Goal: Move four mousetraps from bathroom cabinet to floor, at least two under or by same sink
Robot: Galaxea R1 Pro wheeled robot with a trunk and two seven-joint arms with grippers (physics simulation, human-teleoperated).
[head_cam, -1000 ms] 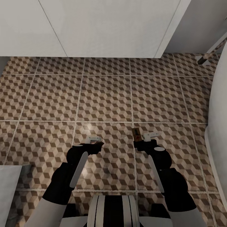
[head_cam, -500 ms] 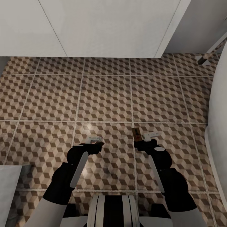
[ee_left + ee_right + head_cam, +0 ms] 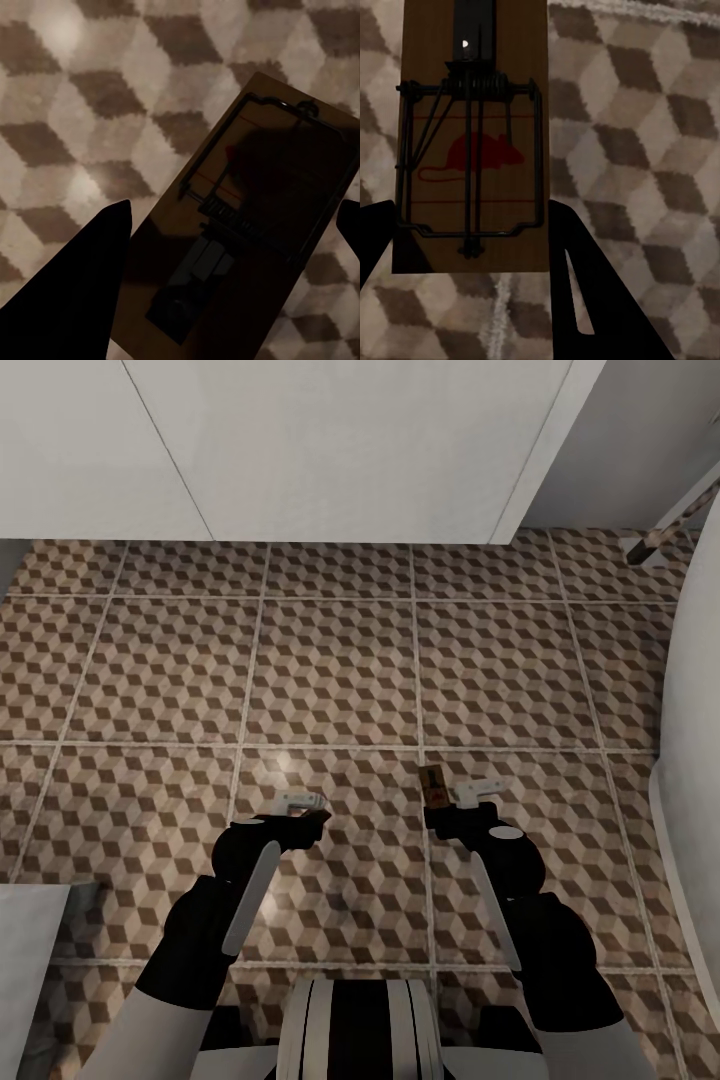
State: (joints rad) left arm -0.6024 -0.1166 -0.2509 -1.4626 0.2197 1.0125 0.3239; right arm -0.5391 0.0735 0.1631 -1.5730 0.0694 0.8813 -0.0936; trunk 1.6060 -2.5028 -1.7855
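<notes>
- Looking down from the robot's head, both black arms reach forward over the bathroom floor, which is laid with large square tiles printed in a brown, beige and white cube pattern with pale grout lines
- The left gripper hangs above a tile on the left side; its wrist camera shows a mousetrap lying tilted between the two dark fingers, a small brown board with dark wire parts. The fingers stand on either side of the board, and whether they press on it cannot be told
- The right gripper sits close to a grout line, with a second mousetrap showing as a small brown strip at its tip
- In the right wrist camera that mousetrap is seen flat-on, with a red mouse drawing under the wire frame. Dark fingers flank the near end of the board, so they appear to hold it, though the contact itself is hard to see
- A white vanity with flat doors runs along the far edge of the floor
- A curved white bathtub edge rises on the right side
- A pale grey surface fills the near left corner
</notes>
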